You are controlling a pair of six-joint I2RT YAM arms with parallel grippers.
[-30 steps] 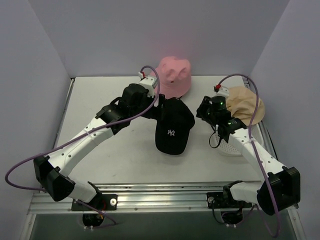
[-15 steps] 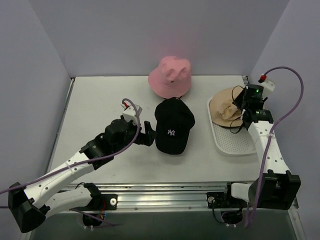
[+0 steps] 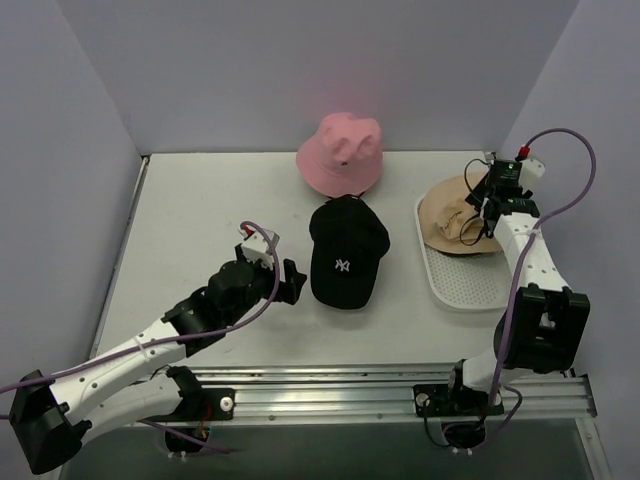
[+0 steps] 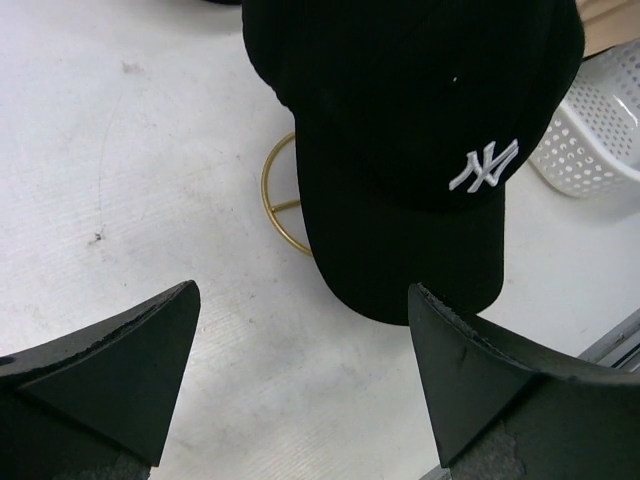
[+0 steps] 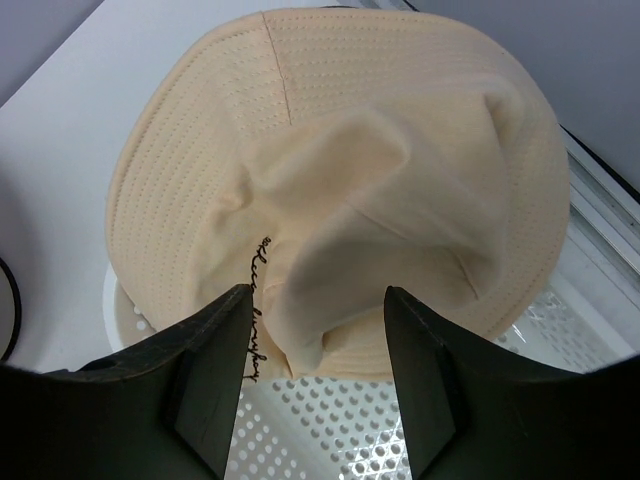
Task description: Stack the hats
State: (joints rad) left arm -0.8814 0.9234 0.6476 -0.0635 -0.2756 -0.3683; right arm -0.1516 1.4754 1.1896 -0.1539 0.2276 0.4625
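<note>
1. Stacking has not begun, as far as the pictures show: 3 hats lie apart on the pale grey table (image 3: 200,200), none on top of another.
2. Soft pink fabric bucket hat (image 3: 340,155) sits at the far edge of the table, near the middle, just behind the cap.
3. Black baseball cap with a white embroidered logo (image 4: 400,100) rests mid-table, brim toward the arms. A thin gold wire frame (image 4: 275,195) peeps out from under its edge.
4. Tan stitched-fabric bucket hat (image 5: 330,180) lies crumpled, its crown folded in, on the far end of the white perforated plastic tray (image 3: 470,290) at the right.
5. Left gripper (image 3: 292,280) hovers just beside the cap's brim with its jaws wide apart, holding nothing.
6. Right gripper (image 5: 318,292) hangs over the tan hat's creased crown, jaws parted to either side of the fold. No fabric looks pinched, though I cannot tell whether the fingertips touch it.
7. All the stacking is left. My judgement is that 1 hat must serve as the base and the other 2 go onto it in turn; 0 of those placements is done.
8. No dark green hat shows in any view.
</note>
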